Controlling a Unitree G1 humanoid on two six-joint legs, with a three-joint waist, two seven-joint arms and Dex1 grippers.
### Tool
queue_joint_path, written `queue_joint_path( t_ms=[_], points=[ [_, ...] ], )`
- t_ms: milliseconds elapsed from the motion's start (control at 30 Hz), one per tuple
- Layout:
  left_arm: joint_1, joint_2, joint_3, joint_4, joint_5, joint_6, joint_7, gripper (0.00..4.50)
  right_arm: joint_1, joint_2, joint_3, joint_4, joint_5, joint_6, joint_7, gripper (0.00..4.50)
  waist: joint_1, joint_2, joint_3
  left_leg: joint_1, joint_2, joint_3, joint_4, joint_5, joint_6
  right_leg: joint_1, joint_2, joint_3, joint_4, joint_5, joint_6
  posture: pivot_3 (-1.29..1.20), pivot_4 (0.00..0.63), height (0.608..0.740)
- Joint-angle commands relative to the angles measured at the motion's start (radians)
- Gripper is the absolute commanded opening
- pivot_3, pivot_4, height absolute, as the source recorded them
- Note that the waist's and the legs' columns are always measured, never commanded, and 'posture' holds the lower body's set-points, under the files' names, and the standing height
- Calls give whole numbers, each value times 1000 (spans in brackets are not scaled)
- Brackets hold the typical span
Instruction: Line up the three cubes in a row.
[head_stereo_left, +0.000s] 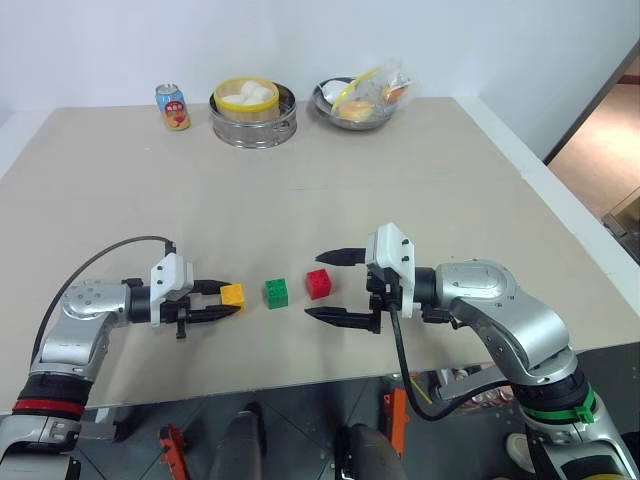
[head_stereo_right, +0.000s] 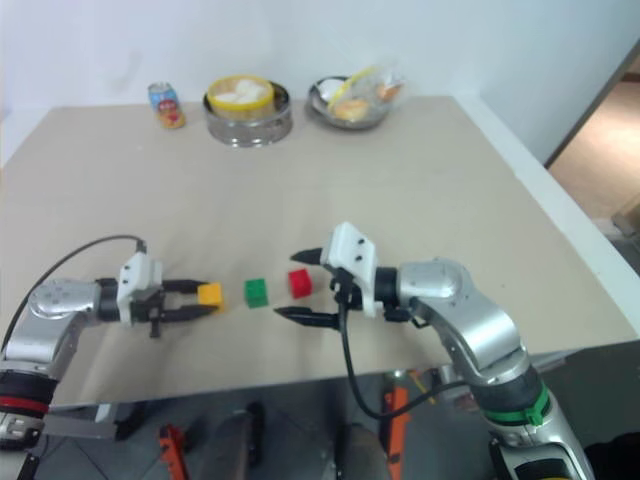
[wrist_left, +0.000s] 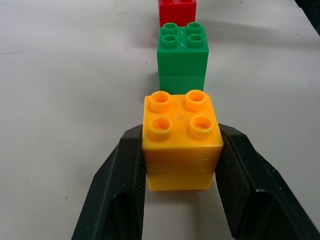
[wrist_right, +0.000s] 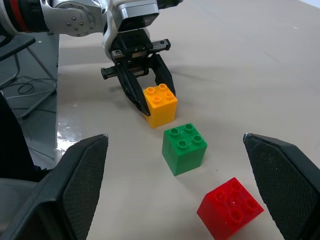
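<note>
Left pincer (head_stereo_left: 232, 300) pinches yellow-orange cube (head_stereo_left: 232, 294) beside green cube (head_stereo_left: 276, 292); right pincer (head_stereo_left: 322, 285) spread around red cube (head_stereo_left: 318, 283).

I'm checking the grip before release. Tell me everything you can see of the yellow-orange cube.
The yellow-orange cube is a glossy plastic building block with four round hollow studs on top. It stands upright on the tan table, clamped on two opposite sides by the left end effector, whose black fingers press its walls. It sits at the left end of the line, apart from the green cube, with the red cube beyond.

Three cubes (head_stereo_left: 276, 291) in a row mid-table (head_stereo_left: 450, 200), between left gripper (head_stereo_left: 228, 300) and right gripper (head_stereo_left: 326, 286).
</note>
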Motion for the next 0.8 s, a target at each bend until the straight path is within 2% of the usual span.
queue_joint_path(
  t_ms=[33, 67, 133, 167, 333, 467, 633, 800],
  points=[
    [-8, 10, -8, 19, 22, -20, -6, 1658, -22, -2, -22, -37, 16, -3, -4, 4500, 0, 0, 0, 0, 0, 0, 0, 0, 0, 0, 0, 0, 0, 0, 0, 0, 150, 740],
    [-9, 11, -9, 24, 26, -25, -8, 1658, -23, -1, -21, -37, 16, -4, -5, 4500, 0, 0, 0, 0, 0, 0, 0, 0, 0, 0, 0, 0, 0, 0, 0, 0, 150, 740],
    [-16, 11, -9, 33, 34, -36, 1, 2412, -22, 1, -23, -36, 19, -1, -8, 4500, 0, 0, 0, 0, 0, 0, 0, 0, 0, 0, 0, 0, 0, 0, 0, 0, 150, 740],
    [-19, 10, -7, 36, 35, -38, 4, 2568, -20, 3, -24, -37, 21, 0, -11, 4500, 0, 0, 0, 0, 0, 0, 0, 0, 0, 0, 0, 0, 0, 0, 0, 0, 150, 740],
    [4, 31, 28, -35, 11, -16, 17, 4388, 21, 5, -38, -52, 18, -6, -41, 4500, 0, 0, 0, 0, 0, 0, 0, 0, 0, 0, 0, 0, 0, 0, 0, 0, 150, 740],
    [46, 48, 72, -129, -19, 17, 59, 4455, 51, 6, -63, -64, 11, -13, -83, 4500, 0, 0, 0, 0, 0, 0, 0, 0, 0, 0, 0, 0, 0, 0, 0, 0, 150, 740],
    [125, 46, 200, -316, -99, 125, 207, 4455, 126, 10, -108, -122, 3, 15, -183, 4500, -1, 0, 0, 0, 0, 0, -1, 0, 0, 0, 0, 0, 0, 0, 0, 0, 150, 740],
    [165, 34, 289, -384, -142, 242, 349, 4455, 178, 50, -199, -104, -29, 43, -340, 4500, 0, 0, 0, 0, 0, 0, -1, 0, 0, 0, 0, 0, 0, 0, 0, 0, 150, 740]
  ],
)
